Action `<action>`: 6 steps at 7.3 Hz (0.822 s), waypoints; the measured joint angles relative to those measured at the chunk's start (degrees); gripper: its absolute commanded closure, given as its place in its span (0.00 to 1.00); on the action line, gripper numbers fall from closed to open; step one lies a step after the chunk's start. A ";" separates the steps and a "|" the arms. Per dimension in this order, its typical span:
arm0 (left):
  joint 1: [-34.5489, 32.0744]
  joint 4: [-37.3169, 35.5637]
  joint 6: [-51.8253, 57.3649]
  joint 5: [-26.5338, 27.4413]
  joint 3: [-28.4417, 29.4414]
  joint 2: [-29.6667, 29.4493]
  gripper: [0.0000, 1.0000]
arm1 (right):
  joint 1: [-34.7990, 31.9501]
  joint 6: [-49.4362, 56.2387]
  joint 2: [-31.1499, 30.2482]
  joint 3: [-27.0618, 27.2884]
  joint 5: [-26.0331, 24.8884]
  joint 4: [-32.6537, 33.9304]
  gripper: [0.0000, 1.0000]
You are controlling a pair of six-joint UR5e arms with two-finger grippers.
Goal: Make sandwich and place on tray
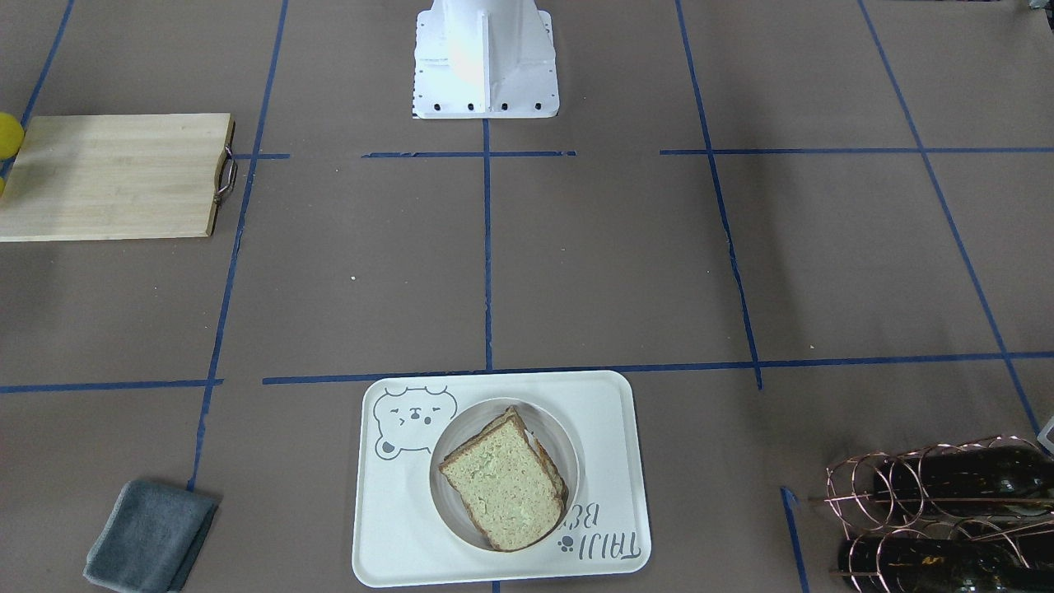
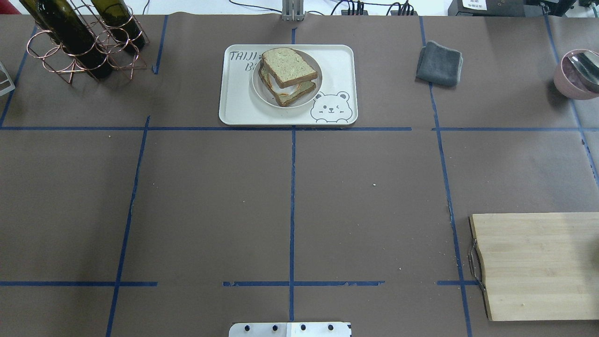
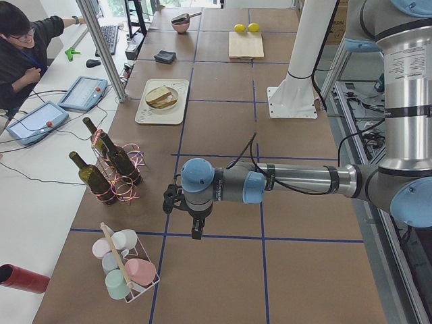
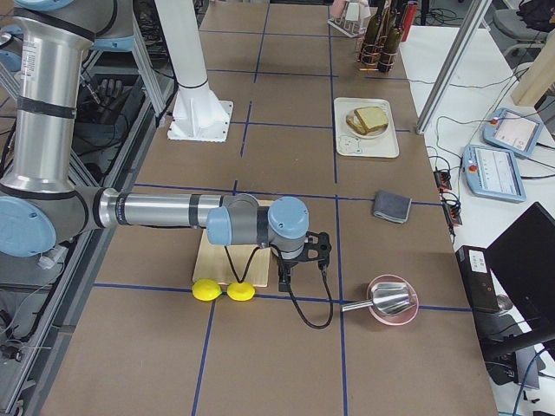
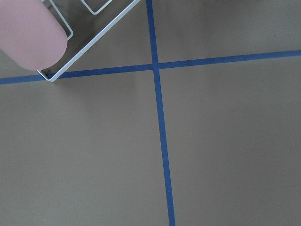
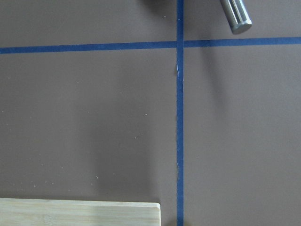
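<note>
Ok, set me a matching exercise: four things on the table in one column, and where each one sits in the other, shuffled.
Things:
1. sandwich
2. cloth
3. lemons
4. scoop

Places:
A. in the pink bowl
B. at the board edge
C. on the plate on the tray
D. straight on the table

Pairs: 1-C, 2-D, 3-B, 4-A
</note>
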State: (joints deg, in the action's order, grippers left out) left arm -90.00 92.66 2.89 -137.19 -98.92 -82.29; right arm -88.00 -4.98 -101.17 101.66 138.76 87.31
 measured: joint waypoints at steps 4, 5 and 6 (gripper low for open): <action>-0.26 0.06 -0.15 -0.01 0.33 -0.17 0.00 | -0.86 0.06 -0.01 -0.30 -0.05 -0.03 0.00; -0.26 0.08 -0.16 -0.01 0.40 -0.20 0.00 | -0.90 0.06 0.00 -0.31 -0.06 -0.03 0.00; -0.26 0.11 -0.17 -0.01 0.50 -0.25 0.00 | -0.92 0.06 0.03 -0.31 -0.06 -0.03 0.00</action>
State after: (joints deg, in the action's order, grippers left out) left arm -90.26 92.78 2.73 -137.20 -98.42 -82.54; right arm -88.93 -4.92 -101.14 101.34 138.69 87.28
